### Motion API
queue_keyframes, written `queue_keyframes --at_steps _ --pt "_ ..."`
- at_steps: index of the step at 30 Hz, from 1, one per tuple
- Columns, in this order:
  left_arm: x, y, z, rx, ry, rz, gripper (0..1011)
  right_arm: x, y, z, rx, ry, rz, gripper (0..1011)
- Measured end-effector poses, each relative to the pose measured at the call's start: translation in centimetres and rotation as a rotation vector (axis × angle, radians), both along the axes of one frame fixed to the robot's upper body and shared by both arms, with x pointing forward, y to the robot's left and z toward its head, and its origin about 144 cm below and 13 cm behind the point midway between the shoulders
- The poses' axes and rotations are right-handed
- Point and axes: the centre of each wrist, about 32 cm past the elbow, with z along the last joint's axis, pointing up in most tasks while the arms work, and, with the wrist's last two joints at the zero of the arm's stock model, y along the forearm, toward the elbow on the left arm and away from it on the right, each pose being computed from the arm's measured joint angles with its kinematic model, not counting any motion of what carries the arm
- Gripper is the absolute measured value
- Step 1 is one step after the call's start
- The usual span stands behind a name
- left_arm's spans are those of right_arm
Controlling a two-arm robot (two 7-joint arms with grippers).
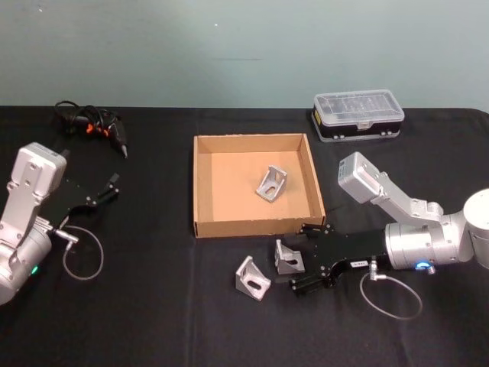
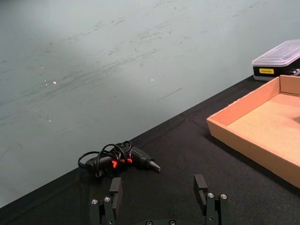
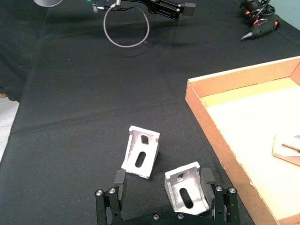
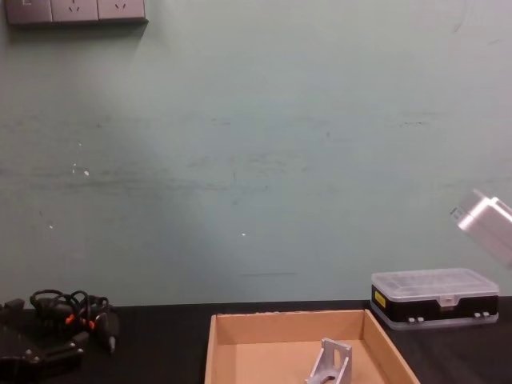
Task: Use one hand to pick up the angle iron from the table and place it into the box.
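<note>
Light: even, diffuse, moderately bright. Shadows: soft, faint on the black tabletop. Glare: box floor washed pale in right wrist view.

Nothing legible anywhere. The black case at the far right corner of the tabletop bears a small yellow label (its print is too small to read).

Black case with clear lid far right; corded black-orange tool far left; wall sockets above.

Low box wall just beyond right gripper, open above.
</note>
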Motion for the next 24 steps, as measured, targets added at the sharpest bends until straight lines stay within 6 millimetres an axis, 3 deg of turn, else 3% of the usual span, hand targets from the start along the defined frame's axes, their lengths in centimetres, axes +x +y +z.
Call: queue_keyframes --at_steps 24 --pt "0.0 0.0 0.0 0.0 0.0 0.0 1000 1.3 0.7 -1.8 0.008 0.02 -0.033 1003"
